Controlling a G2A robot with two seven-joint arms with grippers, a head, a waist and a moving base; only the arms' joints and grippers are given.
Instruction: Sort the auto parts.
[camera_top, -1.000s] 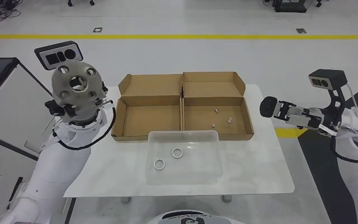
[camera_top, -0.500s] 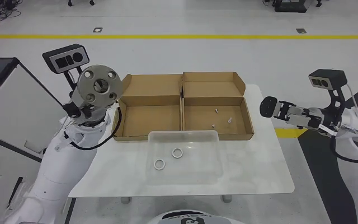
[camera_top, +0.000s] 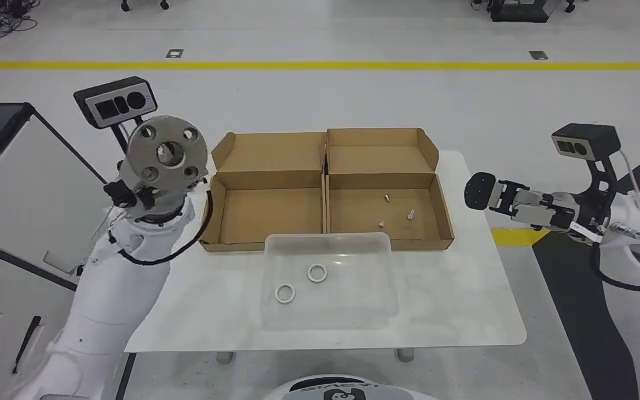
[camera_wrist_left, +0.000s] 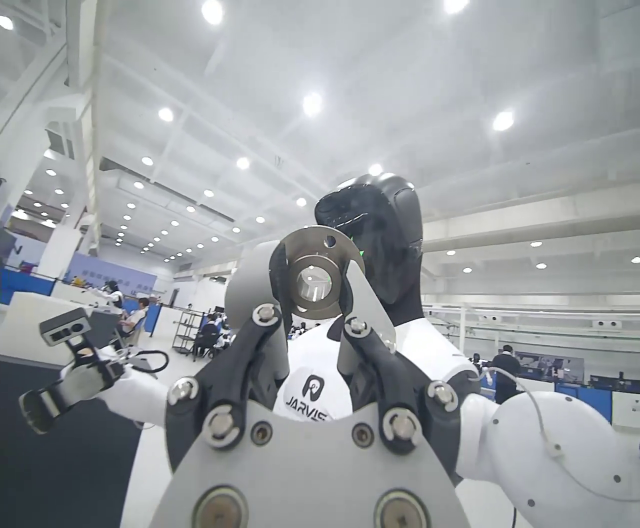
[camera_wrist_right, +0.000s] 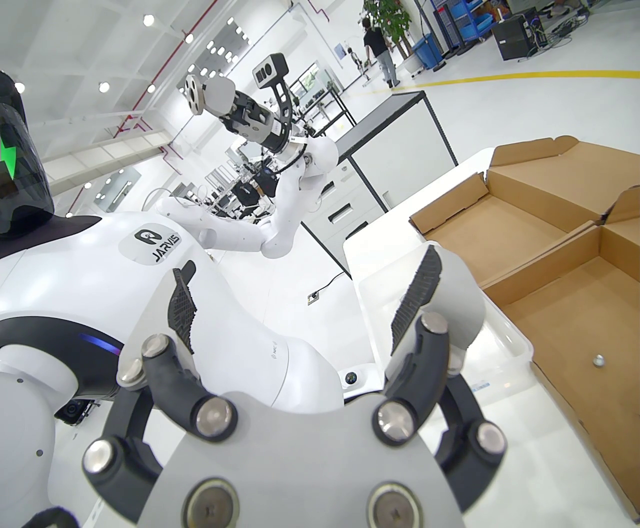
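Quick update from us: the left gripper (camera_wrist_left: 311, 300) is held up high, off past the left side of the table (camera_top: 480, 300). It's clamped on a round metal flange (camera_wrist_left: 310, 281) (a disc with a big centre bore and smaller holes around it). In the left wrist view we see its fingers (camera_wrist_left: 368, 310) pinching the flange from both sides, with the bore sitting between them. From the top view the flange faces up toward the camera.

The right gripper (camera_wrist_right: 310, 285) sits just off the table's right side, near the right cardboard box (camera_top: 350, 215). Its fingers are spread wide apart and we see nothing between them.

On the table we have two open cardboard boxes side by side. The left box (camera_top: 265, 215) has a bare floor, and the right one holds three small bolts (camera_top: 409, 213). In front of the boxes there's a clear tray (camera_top: 340, 305) with two rings (camera_top: 318, 272) lying flat in it, near each other but apart.
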